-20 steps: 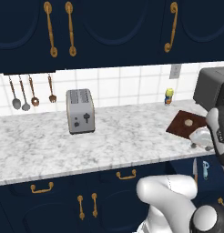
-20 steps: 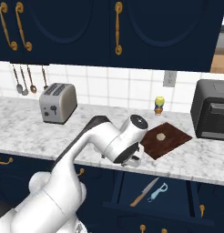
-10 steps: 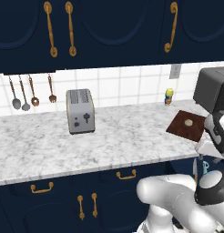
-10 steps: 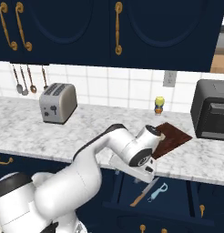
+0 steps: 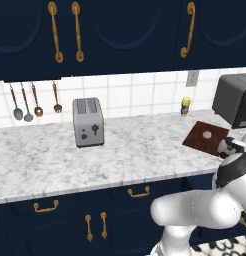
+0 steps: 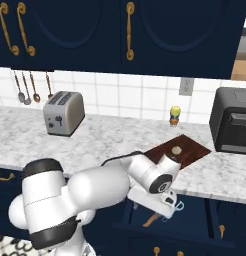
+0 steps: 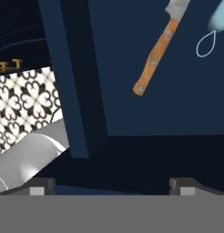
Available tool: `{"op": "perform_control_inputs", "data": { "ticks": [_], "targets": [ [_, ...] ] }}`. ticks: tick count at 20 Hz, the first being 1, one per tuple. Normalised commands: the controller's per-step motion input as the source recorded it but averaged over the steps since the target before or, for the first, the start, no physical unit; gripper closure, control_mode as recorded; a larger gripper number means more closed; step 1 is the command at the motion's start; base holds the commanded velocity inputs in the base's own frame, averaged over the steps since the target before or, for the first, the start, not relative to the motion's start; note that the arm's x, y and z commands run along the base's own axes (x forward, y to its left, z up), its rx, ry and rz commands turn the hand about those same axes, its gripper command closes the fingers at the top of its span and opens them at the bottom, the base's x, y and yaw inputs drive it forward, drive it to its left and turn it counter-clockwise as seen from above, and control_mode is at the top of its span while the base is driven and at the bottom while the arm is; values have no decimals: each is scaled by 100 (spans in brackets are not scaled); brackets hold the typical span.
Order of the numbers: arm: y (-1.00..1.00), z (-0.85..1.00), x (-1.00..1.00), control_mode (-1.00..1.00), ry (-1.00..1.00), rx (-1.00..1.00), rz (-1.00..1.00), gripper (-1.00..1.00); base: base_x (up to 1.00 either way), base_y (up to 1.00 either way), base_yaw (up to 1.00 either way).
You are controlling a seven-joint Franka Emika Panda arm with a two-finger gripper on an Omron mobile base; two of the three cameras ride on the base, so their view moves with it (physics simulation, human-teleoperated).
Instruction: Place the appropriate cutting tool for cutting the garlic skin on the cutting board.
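Since a second ago the arm has swung down from counter height, and the gripper (image 6: 170, 204) is now hanging over the open drawer (image 6: 205, 220) under the counter; its fingertips (image 7: 41, 185) are sitting wide apart, holding nothing; a knife (image 7: 157, 52) with an orange-brown handle is lying in the drawer beside a pale blue tool (image 7: 216, 22); the garlic (image 5: 207, 134) is resting on the cutting board (image 5: 197, 142), near the toaster oven (image 6: 234, 120).

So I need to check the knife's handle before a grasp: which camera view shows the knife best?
The hand view: the knife lies in the open drawer, its orange-brown riveted handle in full and the blade cut off at the top edge. The right base view shows just a sliver of the handle below the gripper. The left base view adds nothing clear.
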Motion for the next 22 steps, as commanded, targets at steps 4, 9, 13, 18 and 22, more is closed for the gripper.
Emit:
{"op": "perform_control_inputs", "data": {
  "ticks": [4,9,13,18,22],
  "targets": [
    [-1,-61,3,-100,13,0,5,-100,0,0,0],
    [0,-41,0,-100,11,0,6,-100,0,0,0],
    [2,-31,0,-100,12,0,9,-100,0,0,0],
    [24,-12,-23,-100,17,0,7,-100,0,0,0],
    [30,0,-67,-100,25,0,4,-100,0,0,0]
  ]
}}
